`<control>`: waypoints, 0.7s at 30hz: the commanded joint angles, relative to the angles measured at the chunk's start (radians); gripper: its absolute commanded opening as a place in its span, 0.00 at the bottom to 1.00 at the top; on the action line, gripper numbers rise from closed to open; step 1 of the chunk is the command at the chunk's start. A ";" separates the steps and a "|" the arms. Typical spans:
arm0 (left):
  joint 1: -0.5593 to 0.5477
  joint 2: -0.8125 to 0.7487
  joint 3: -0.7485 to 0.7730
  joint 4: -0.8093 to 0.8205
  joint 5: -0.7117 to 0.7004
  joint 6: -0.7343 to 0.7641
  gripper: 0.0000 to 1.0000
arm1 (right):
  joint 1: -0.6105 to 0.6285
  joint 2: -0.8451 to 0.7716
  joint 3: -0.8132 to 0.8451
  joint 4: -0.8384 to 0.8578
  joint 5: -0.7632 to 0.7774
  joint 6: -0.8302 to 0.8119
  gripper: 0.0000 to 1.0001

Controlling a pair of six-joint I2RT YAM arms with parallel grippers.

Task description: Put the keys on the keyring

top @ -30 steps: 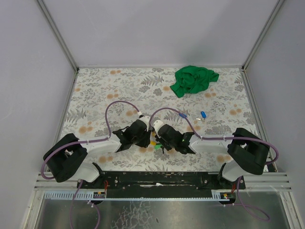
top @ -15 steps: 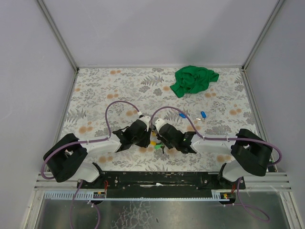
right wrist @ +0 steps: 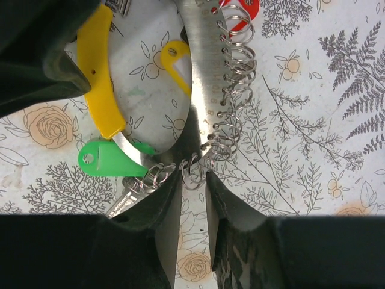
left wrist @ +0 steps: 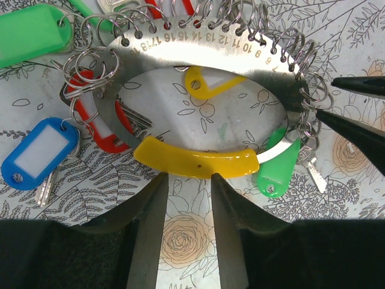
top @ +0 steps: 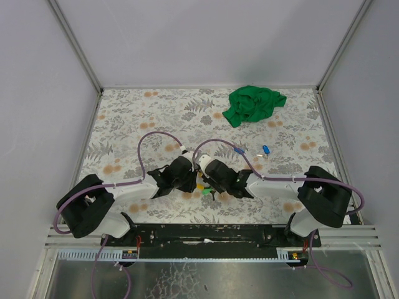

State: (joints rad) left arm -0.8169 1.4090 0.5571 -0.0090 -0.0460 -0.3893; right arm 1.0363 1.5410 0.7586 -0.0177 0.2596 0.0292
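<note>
The keyring is a flat oval steel band with numbered holes, a yellow grip and a row of small wire rings. It lies on the table between both grippers. Keys hang on it by coloured tags: blue, red, yellow and green. My left gripper stands open, its tips against the yellow grip's outer edge, with bare table between the fingers. My right gripper is open a little. One small wire ring sits between its tips at the band's end.
A loose blue key lies on the flowered table behind the right arm. A crumpled green cloth sits at the back right. Purple cables arch over both wrists. Grey walls close the table in on three sides.
The right arm has crept a little left toward the keyring, and its jaws have widened slightly. The left arm and the keyring have stayed put.
</note>
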 commanded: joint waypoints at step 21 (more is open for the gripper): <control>0.008 -0.016 -0.003 -0.010 -0.001 -0.001 0.34 | -0.019 0.021 0.045 0.003 -0.001 -0.034 0.09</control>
State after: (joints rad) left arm -0.8116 1.4082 0.5571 -0.0090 -0.0448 -0.3943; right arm 1.0267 1.5936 0.7750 -0.0135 0.2520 0.0032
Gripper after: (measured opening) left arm 0.342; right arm 0.118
